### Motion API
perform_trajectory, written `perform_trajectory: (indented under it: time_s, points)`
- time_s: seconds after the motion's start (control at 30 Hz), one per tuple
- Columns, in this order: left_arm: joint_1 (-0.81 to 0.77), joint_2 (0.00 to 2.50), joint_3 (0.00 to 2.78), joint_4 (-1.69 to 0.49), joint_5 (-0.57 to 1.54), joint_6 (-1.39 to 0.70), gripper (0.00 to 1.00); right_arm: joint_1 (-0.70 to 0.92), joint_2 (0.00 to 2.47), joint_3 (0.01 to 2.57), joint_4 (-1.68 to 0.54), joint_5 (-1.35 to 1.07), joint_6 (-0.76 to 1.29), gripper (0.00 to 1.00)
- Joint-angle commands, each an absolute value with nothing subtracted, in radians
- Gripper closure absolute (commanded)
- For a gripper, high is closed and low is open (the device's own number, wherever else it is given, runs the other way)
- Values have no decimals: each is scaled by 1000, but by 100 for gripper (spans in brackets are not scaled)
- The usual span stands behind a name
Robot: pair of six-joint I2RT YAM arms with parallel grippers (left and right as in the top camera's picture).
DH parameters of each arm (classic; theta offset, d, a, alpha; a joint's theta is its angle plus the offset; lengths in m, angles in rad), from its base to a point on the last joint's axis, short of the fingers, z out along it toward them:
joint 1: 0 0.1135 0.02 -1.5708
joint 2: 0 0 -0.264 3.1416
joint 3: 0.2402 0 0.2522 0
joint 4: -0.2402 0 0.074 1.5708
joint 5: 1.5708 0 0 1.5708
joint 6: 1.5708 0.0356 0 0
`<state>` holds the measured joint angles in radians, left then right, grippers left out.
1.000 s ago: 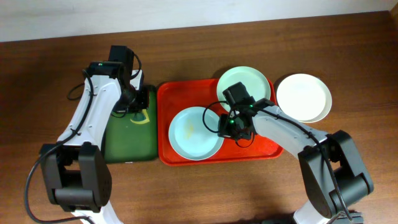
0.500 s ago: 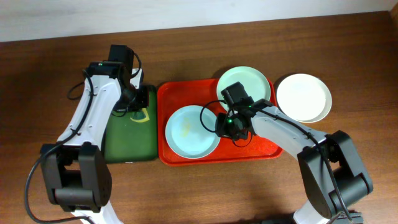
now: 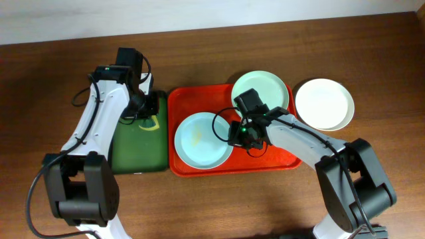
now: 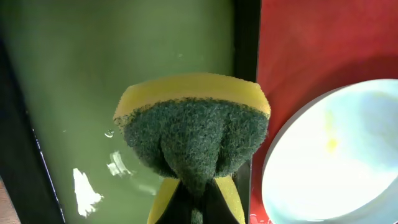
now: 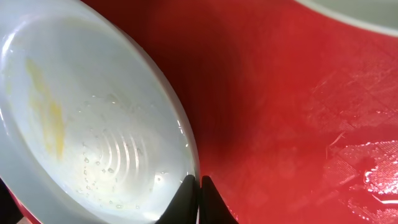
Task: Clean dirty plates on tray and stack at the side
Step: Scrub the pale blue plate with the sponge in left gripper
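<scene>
A pale mint-blue plate point(image 3: 202, 140) with a yellow smear lies at the left of the red tray point(image 3: 279, 159). My right gripper point(image 3: 237, 135) is shut on this plate's right rim; in the right wrist view the fingertips point(image 5: 198, 184) pinch the rim of the plate point(image 5: 81, 124). A second mint plate point(image 3: 265, 85) sits at the tray's far right corner. A white plate point(image 3: 324, 103) lies on the table right of the tray. My left gripper point(image 3: 147, 108) is shut on a yellow and green sponge point(image 4: 194, 134) over the dark green tray point(image 4: 93, 81).
The dark green tray point(image 3: 136, 149) lies against the red tray's left side. Bare wooden table point(image 3: 212, 206) lies in front of both trays and behind them up to the wall.
My right gripper has drawn the smeared plate a little to the left across the red tray. The left arm has not moved.
</scene>
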<state>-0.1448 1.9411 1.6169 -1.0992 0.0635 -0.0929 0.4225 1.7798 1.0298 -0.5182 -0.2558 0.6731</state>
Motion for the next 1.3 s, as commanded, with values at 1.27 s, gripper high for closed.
perform_trajectory:
  time_s: [1.27]
  points:
    - [-154, 1930, 1621, -1074, 57, -73, 100, 479, 1809, 982, -420, -199, 671, 96]
